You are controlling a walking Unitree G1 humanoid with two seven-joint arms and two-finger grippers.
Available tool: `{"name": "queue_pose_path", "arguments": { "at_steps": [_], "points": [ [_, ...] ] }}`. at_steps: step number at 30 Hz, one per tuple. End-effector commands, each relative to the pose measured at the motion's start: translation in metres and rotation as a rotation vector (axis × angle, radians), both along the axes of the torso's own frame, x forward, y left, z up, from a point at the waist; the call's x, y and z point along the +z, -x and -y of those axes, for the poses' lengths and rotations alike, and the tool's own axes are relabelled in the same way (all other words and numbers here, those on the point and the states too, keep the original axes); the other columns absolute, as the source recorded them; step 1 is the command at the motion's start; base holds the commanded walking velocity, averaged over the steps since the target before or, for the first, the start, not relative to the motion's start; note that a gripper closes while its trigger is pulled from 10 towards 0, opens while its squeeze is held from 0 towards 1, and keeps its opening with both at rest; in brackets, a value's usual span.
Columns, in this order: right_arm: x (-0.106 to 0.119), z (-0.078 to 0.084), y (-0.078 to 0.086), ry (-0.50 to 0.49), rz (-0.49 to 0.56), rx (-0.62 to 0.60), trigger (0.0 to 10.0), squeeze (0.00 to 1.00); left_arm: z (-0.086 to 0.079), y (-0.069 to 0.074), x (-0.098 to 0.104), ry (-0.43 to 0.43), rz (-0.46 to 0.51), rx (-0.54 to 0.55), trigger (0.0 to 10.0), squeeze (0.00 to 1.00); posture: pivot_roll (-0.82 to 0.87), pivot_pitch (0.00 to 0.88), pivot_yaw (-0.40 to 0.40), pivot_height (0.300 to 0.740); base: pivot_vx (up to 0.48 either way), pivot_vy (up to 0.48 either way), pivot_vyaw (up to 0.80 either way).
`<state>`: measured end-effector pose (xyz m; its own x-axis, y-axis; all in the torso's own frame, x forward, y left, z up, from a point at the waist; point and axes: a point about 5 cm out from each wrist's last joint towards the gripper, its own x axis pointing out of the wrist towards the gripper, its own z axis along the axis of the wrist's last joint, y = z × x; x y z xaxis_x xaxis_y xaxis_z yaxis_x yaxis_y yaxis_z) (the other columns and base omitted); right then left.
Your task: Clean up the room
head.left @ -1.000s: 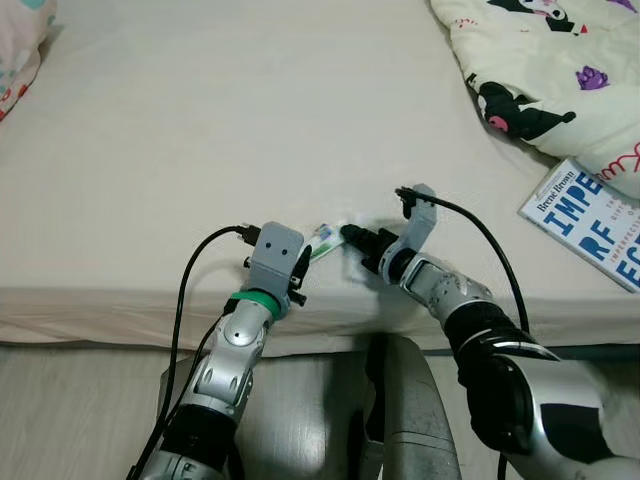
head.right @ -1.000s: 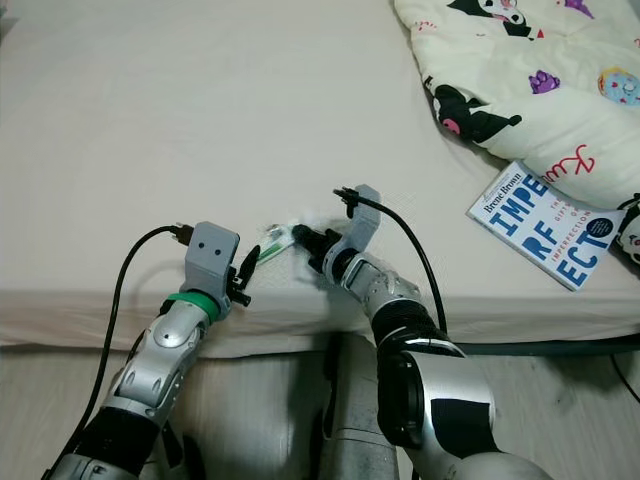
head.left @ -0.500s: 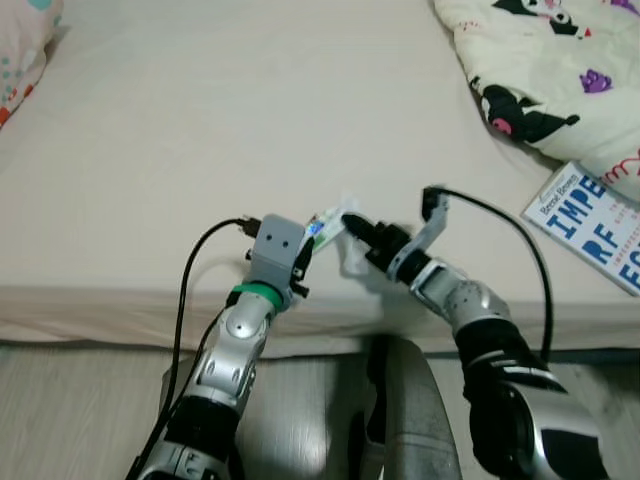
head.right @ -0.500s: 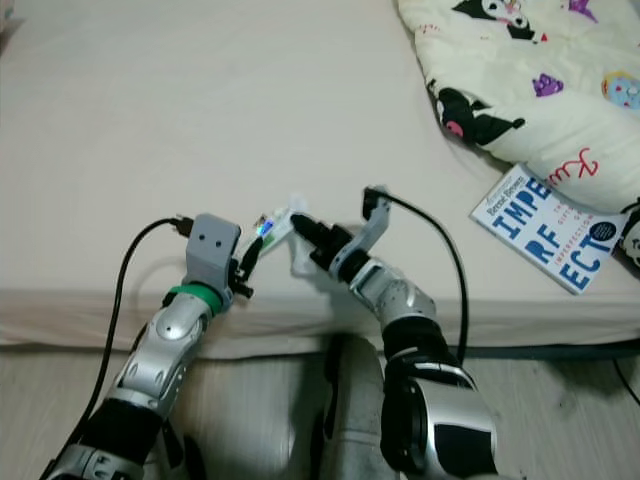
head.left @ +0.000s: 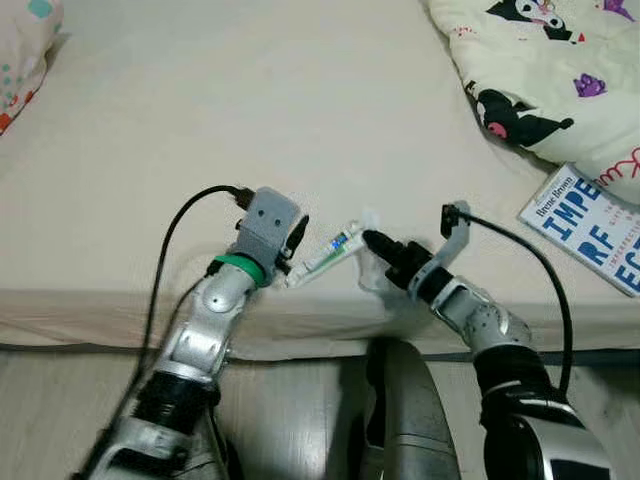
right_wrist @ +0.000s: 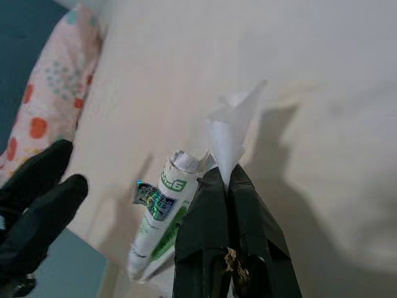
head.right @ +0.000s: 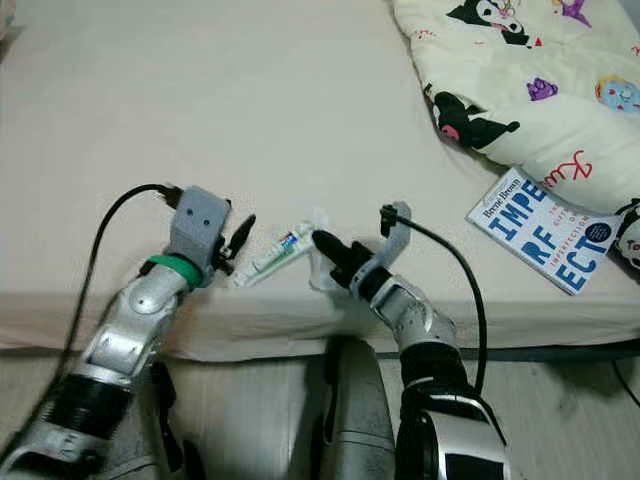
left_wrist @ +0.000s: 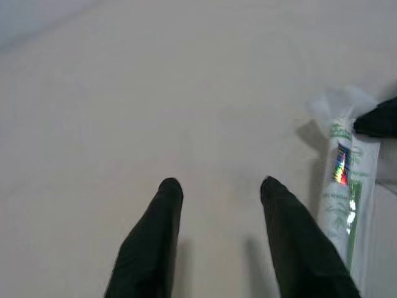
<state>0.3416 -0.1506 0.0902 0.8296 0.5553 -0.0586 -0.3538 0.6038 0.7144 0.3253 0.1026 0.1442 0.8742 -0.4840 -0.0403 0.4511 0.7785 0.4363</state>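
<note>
At the near edge of a cream-sheeted bed (head.left: 250,110), the right gripper (head.left: 368,240) pinches a scrap of white tissue paper (right_wrist: 231,127), its two black fingers pressed together on it. Joined to it, held up close to the mattress edge, is a white rolled-up wrapper (head.left: 325,257) with green lettering and a shiny rainbow patch, crimped end toward the right gripper. The left gripper (head.left: 296,236) hovers at the wrapper's other end with its fingers (left_wrist: 155,230) spread apart, gripping nothing, the wrapper alongside one of them. A wide stretch of bare sheet lies beyond both grippers. To the right, well apart, a blue-lettered book (head.right: 545,232) sits near the edge, beside a cartoon-print quilt (head.right: 520,70). A spotted pink pillow (head.left: 22,55) rests at the far left.
</note>
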Motion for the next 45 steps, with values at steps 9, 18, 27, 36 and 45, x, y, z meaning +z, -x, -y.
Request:
{"name": "queue_pose_path", "arguments": {
  "at_steps": [9,18,27,36,45],
  "points": [
    [0.003,-0.005,0.002,-0.001,0.010,-0.002,0.0,0.00,0.022,0.029,-0.022,-0.037,-0.208,-0.254,10.0,1.00,-0.02,0.100,0.006,0.481,0.000,0.000,0.00],
    [0.009,-0.011,0.001,-0.027,0.027,0.009,0.0,0.00,0.047,0.016,-0.037,-0.084,-0.207,-0.167,10.0,0.00,-0.03,0.106,0.005,0.481,0.000,0.000,0.00],
    [-0.002,-0.011,0.011,-0.005,-0.012,0.010,0.0,0.00,0.027,-0.004,-0.033,-0.178,-0.100,0.054,10.0,0.00,-0.04,0.111,0.011,0.481,0.000,0.000,0.00],
    [-0.015,-0.004,0.014,0.019,-0.066,-0.019,0.0,0.00,0.009,0.007,-0.021,-0.165,-0.062,-0.030,10.0,0.00,-0.03,0.111,0.007,0.481,0.000,0.000,0.00],
    [-0.009,-0.011,0.014,0.012,-0.048,0.019,0.0,0.00,0.039,0.001,-0.041,-0.261,-0.029,-0.079,10.0,0.00,-0.04,0.105,-0.003,0.481,0.000,0.000,0.00]
  ]
}}
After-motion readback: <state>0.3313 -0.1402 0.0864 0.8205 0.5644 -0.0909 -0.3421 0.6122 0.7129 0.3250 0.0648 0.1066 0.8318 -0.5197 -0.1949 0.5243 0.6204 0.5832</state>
